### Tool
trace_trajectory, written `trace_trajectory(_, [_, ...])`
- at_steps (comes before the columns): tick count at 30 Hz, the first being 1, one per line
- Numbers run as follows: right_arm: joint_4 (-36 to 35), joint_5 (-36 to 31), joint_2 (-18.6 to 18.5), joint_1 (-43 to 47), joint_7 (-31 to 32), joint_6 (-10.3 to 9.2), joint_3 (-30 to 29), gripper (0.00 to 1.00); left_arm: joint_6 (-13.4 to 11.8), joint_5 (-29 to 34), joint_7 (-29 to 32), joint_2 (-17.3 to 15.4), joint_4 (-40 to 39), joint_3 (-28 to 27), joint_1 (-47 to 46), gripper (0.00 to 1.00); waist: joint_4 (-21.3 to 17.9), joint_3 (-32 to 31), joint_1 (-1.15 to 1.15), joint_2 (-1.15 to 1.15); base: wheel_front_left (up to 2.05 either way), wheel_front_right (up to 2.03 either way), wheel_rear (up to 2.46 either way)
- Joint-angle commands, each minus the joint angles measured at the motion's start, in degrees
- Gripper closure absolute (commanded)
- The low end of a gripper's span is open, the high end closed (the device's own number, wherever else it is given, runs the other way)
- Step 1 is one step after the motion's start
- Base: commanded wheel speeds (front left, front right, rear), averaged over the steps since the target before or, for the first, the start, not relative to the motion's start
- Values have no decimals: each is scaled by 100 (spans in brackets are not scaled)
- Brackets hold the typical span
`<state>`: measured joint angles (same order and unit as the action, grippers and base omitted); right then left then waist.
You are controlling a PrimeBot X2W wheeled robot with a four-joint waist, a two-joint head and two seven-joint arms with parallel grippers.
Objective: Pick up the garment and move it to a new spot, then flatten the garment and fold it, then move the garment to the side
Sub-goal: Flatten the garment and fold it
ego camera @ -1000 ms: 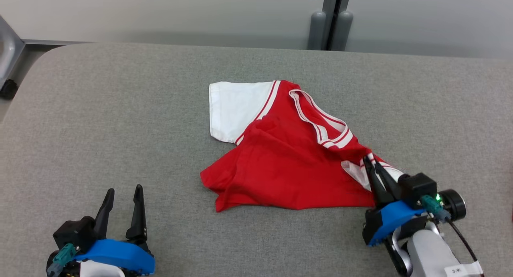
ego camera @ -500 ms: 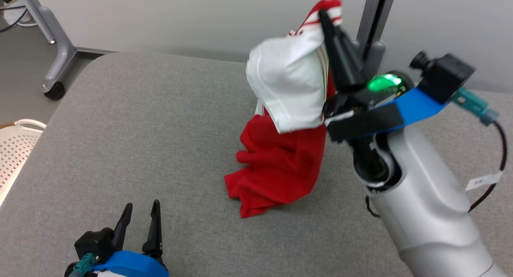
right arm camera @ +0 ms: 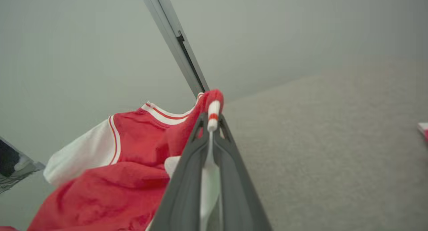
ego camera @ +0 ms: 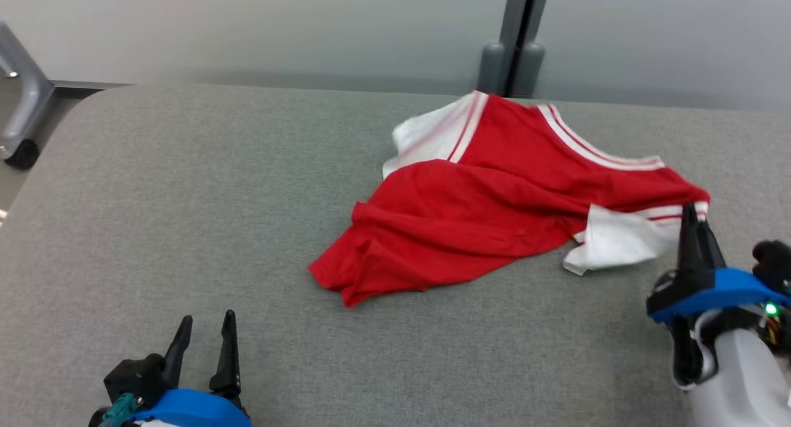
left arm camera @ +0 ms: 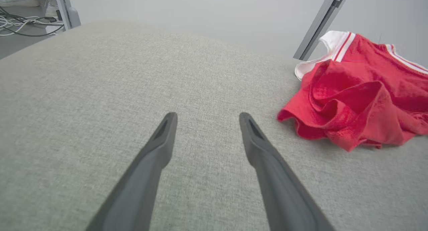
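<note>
The right hand (ego camera: 690, 214) pinches the garment (ego camera: 494, 192) at its right end, its length running leftward toward the wide-open left hand (ego camera: 207, 319).

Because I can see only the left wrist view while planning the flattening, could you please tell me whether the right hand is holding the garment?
Observer: Yes. In the right wrist view, the right hand is shut on a white, red-striped edge of the garment.
Operator: Thank you. Which end of the garment is that, please?
Observer: Its right end in the head view, where a second white sleeve lies on the table just beside that hand.
</note>
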<state>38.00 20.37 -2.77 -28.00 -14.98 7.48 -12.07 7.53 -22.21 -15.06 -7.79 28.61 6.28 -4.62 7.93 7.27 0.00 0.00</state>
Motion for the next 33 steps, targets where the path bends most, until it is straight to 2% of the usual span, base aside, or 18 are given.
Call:
trace_trajectory(1, [62, -656, -35, 213, -28, 2, -454, 0, -7, -27, -15, -86, -58, 28, -88, 0, -110, 62, 0, 0, 0, 0, 0])
trace_trajectory(3, [190, -1068, -24, 472, -24, 2, -955, 0, -7, -40, -14, -146, -76, 76, -110, 0, -209, 113, 0, 0, 0, 0, 0])
trace_trajectory(6, [103, -1369, -15, 633, -22, 2, -1118, 0, -7, -60, -15, -233, -134, 94, -149, 0, -350, 180, 0, 0, 0, 0, 0])
trace_trajectory(9, [-121, -1498, -21, 742, -22, 2, -883, 0, -7, -90, -15, -264, -167, 112, -157, 0, -453, 223, 0, 0, 0, 0, 0])
trace_trajectory(14, [-472, -1486, -18, 933, -22, 2, 13, 0, -7, -101, -15, -272, -208, 237, -173, 0, -474, 268, 0, 0, 0, 0, 0])
trace_trajectory(18, [-392, -1275, -31, 1084, -22, 2, 443, 0, -7, -134, -15, -277, -235, 305, -176, 0, -429, 310, 0, 0, 0, 0, 0])
trace_trajectory(24, [2, -1291, -30, 1070, -22, 2, 496, 0, -7, -219, -15, -344, -223, 351, -239, 0, -320, 444, 0, 0, 0, 0, 0])
trace_trajectory(33, [181, -1339, -31, 792, -22, 2, 449, 0, -7, -331, -15, -464, -283, 431, -361, 0, -157, 656, 0, 0, 0, 0, 0])
